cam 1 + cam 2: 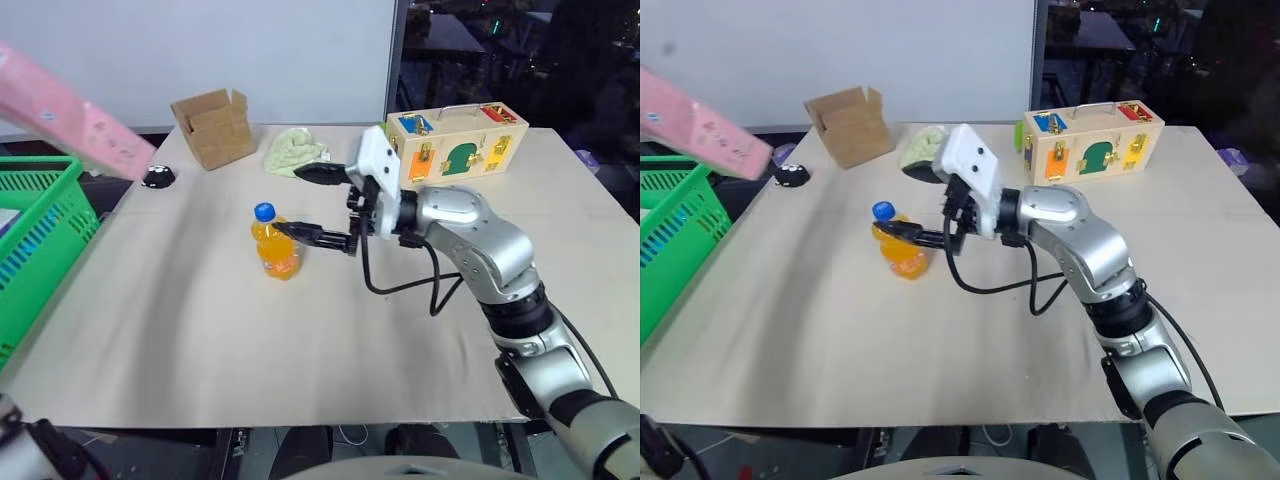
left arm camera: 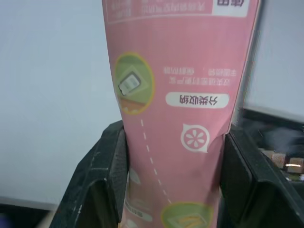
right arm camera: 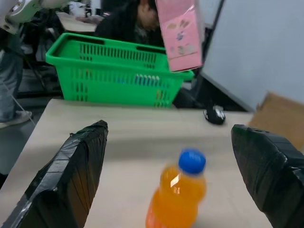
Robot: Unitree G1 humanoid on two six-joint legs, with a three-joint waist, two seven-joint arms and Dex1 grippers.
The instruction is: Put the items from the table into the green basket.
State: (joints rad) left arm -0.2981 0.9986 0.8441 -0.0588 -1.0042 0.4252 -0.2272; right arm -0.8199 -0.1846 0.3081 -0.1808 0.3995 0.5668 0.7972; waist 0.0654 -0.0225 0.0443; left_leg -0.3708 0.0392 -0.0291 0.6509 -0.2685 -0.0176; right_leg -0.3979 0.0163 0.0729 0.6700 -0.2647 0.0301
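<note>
The long pink carton [image 2: 190, 95] is clamped between the black fingers of my left gripper [image 2: 175, 130], which is shut on it. It hangs in the air at the upper left [image 1: 70, 115], above the green basket [image 1: 40, 220] that stands off the table's left edge. The orange bottle with a blue cap [image 1: 275, 245] stands upright on the beige table [image 1: 200, 330]. My right gripper [image 1: 292, 200] points left above the bottle and is open, its fingers [image 3: 71, 175] spread wide higher than the bottle [image 3: 178, 194], with nothing held.
At the back of the table are a brown cardboard box [image 1: 212, 127], a crumpled green cloth [image 1: 295, 150] and a wooden latch box [image 1: 457, 142]. A small black object [image 1: 158, 177] lies near the back left corner. A person [image 3: 137, 19] sits beyond the basket.
</note>
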